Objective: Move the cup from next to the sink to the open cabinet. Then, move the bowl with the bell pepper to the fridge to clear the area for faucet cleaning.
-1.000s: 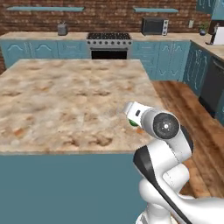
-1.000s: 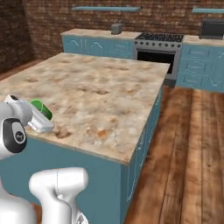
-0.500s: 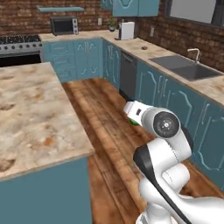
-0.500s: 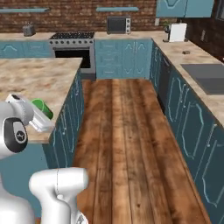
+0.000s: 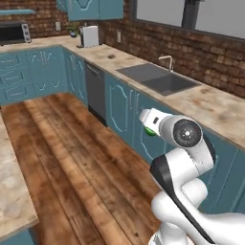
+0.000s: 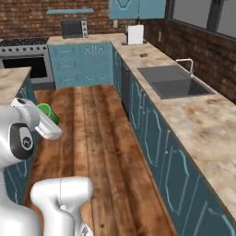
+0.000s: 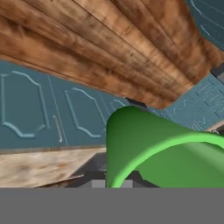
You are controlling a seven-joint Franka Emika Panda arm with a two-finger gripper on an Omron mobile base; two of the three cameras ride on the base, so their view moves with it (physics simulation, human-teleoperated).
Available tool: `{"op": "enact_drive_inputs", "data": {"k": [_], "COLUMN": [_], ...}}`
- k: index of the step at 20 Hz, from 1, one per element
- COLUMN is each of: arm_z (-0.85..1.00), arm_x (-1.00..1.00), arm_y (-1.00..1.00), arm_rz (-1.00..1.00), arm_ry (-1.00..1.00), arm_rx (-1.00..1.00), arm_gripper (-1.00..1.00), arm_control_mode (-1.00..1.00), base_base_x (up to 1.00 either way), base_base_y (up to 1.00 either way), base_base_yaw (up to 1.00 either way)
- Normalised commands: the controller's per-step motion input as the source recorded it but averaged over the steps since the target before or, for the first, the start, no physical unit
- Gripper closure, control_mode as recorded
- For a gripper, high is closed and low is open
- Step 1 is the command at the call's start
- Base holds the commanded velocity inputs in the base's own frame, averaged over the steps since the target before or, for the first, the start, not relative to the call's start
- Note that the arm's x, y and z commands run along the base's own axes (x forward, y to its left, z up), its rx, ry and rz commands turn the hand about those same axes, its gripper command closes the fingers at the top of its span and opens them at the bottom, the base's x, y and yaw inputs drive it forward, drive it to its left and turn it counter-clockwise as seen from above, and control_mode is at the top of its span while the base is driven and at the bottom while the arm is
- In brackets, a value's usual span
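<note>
The fingers (image 7: 114, 183) are clamping narrowly on the green cup (image 7: 162, 153), which is sitting between them, carried in the air above the wooden floor (image 5: 72, 153). Well apart from the fingers, the sink (image 5: 158, 79) and faucet (image 5: 168, 61) are sitting on the worktop (image 5: 210, 105).

Brick walls (image 5: 158, 43) all round; wood plank floor (image 6: 97, 138); teal base cabinets (image 5: 119, 110) under a speckled beige tabletop (image 6: 203, 124); big window (image 5: 210, 14).
</note>
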Motion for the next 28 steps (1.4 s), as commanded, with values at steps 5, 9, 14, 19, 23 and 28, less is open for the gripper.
{"op": "enact_drive_inputs", "data": {"k": [5, 9, 14, 19, 23, 28], "arm_z": [0.00, 0.00, 0.00, 0.00, 0.00, 0.00], "arm_x": [0.00, 0.00, 0.00, 0.00, 0.00, 0.00], "arm_y": [0.00, 0.00, 0.00, 0.00, 0.00, 0.00], "arm_rz": [0.00, 0.00, 0.00, 0.00, 0.00, 0.00], "arm_ry": [0.00, 0.00, 0.00, 0.00, 0.00, 0.00], "arm_rx": [0.00, 0.00, 0.00, 0.00, 0.00, 0.00], "arm_gripper": [1.00, 1.00, 1.00, 1.00, 1.00, 1.00], "arm_control_mode": [1.00, 1.00, 1.00, 1.00, 1.00, 1.00], "base_base_x": [1.00, 1.00, 1.00, 1.00, 1.00, 1.00], "base_base_y": [0.30, 0.33, 0.14, 0.25, 0.22, 0.18], "base_base_yaw": [-0.12, -0.07, -0.02, -0.02, -0.10, -0.17]}}
